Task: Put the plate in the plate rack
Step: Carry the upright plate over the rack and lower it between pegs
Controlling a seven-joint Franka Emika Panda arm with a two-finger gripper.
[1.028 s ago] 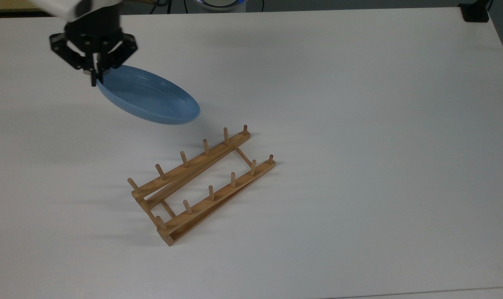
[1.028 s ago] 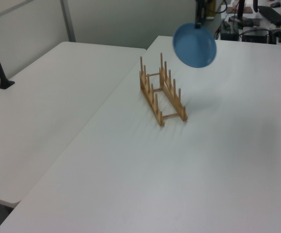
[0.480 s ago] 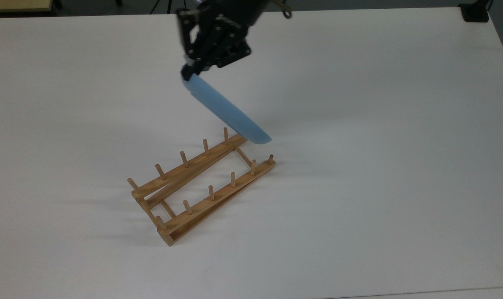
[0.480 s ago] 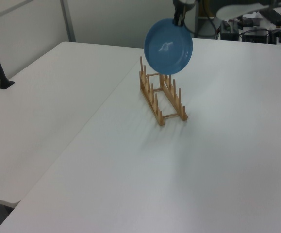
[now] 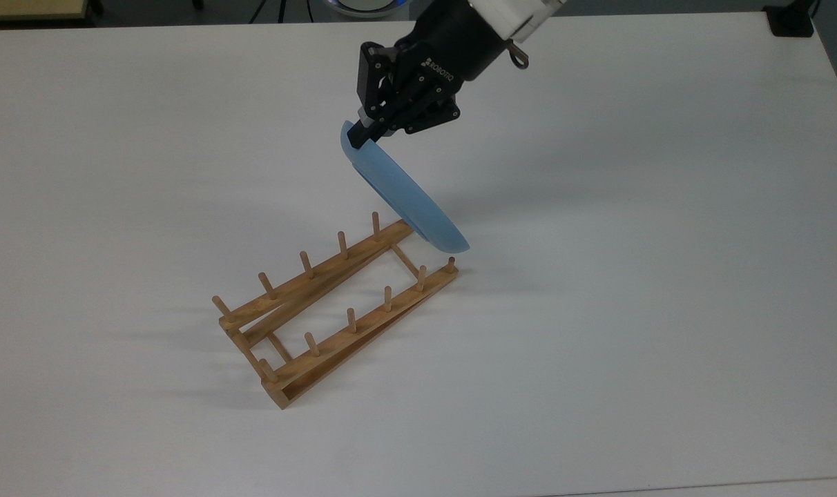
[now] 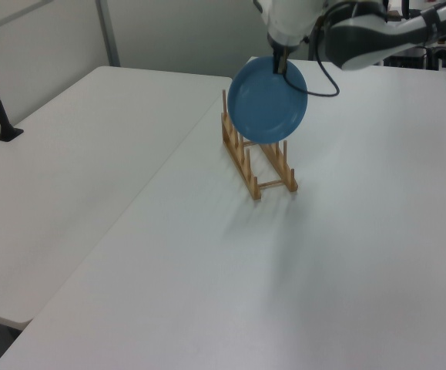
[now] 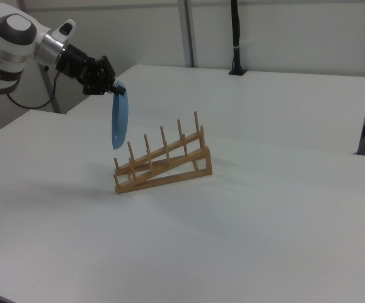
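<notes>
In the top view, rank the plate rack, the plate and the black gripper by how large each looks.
1. plate rack: it spans the most picture area.
2 and 3. plate and gripper: too close to rank. The plate is seen nearly edge-on, a narrow sliver, and the gripper may be nearer the camera, which enlarges it.

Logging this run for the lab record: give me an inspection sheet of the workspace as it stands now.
Surface: white table, bare around the rack.
Job's things: plate held on edge above one end of the plate rack, not yet between pegs.
Clutter: nothing seen.
Grippers: gripper shut on the plate's rim.
Cables: black cable looping along the arm.
Surroundings: second white table alongside; black post clamped at a table's far edge.
</notes>
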